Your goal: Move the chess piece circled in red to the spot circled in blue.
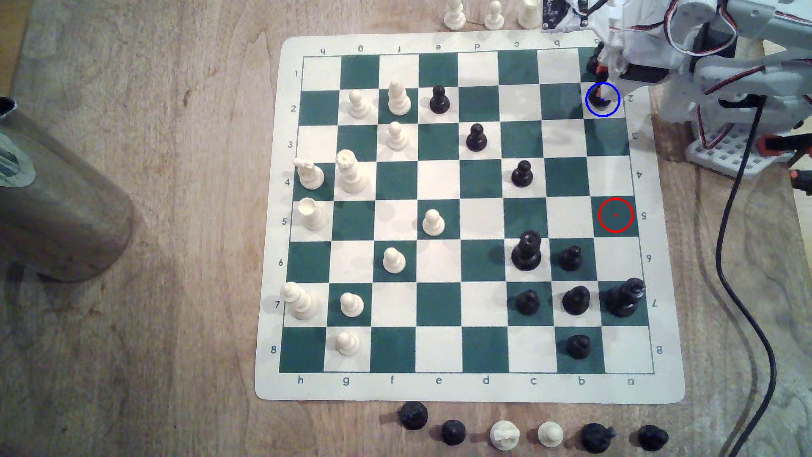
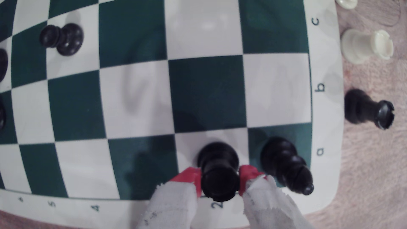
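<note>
The rook (image 2: pixel 219 174) is standing on the blue-circled square (image 1: pixel 602 99), upper right of the exterior view, and sitting between the gripper (image 2: pixel 220 182) fingers, whose red tips (image 2: pixel 189 176) are pressing its sides, grasping it. A taller black piece (image 2: pixel 284 163) is standing just beside.
</note>
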